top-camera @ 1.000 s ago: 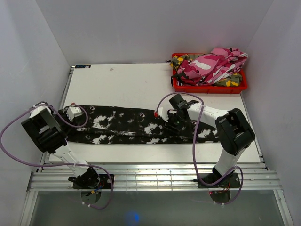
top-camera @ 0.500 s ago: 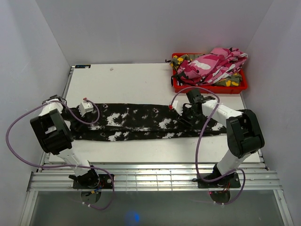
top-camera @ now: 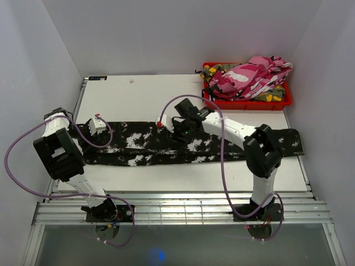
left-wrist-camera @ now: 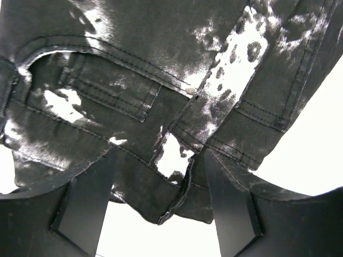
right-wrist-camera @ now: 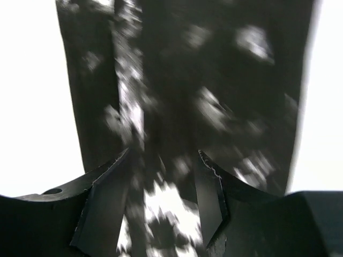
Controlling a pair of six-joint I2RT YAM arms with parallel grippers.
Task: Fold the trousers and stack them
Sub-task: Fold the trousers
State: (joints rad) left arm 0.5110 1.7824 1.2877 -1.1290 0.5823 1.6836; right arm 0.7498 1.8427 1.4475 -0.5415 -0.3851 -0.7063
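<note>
The black trousers (top-camera: 138, 147) with white splotches lie stretched lengthwise across the table, doubled along their length. My left gripper (top-camera: 93, 126) hovers open over their left end. In the left wrist view the waistband and pocket of the trousers (left-wrist-camera: 134, 80) fill the frame, and a waist edge lies between the spread fingers of the gripper (left-wrist-camera: 161, 214). My right gripper (top-camera: 180, 124) is open above the middle of the legs. Its wrist view is blurred, with the trousers (right-wrist-camera: 214, 80) under the gripper (right-wrist-camera: 158, 209).
A red bin (top-camera: 244, 105) at the back right holds pink-white camouflage trousers (top-camera: 252, 75) heaped over green-yellow camouflage ones (top-camera: 213, 71). Bare white table (top-camera: 144, 94) lies behind the black pair. Metal rails (top-camera: 177, 210) run along the near edge. Grey walls stand close on both sides.
My right gripper has swept left along the trousers from their right part to the middle, leaving the right end lying flat. The left gripper moved slightly back and its jaws widened.
</note>
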